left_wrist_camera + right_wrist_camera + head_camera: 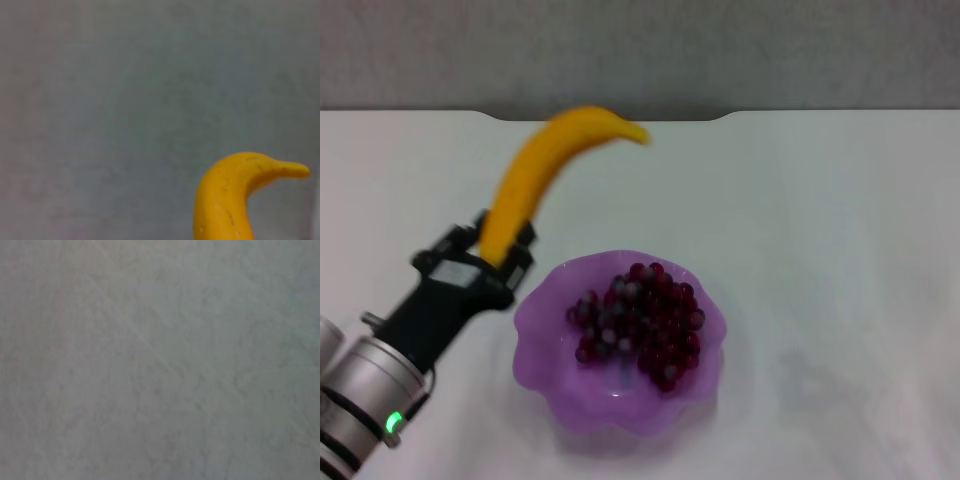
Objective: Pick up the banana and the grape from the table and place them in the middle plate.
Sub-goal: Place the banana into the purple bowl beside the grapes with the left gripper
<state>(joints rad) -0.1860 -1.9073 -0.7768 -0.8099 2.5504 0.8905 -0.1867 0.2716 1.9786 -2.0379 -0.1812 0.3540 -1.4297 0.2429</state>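
Observation:
My left gripper (500, 252) is shut on the lower end of the yellow banana (545, 170) and holds it up above the white table (840, 200), just left of the purple scalloped plate (535, 325). The banana curves up and to the right, its tip over the far edge. It also shows in the left wrist view (235, 200) against a grey surface. The bunch of dark red-purple grapes (640, 322) lies inside the plate. My right gripper is out of view; the right wrist view shows only a plain grey surface.
The table's notched far edge (610, 117) runs behind the banana, with a grey wall (720, 50) beyond it.

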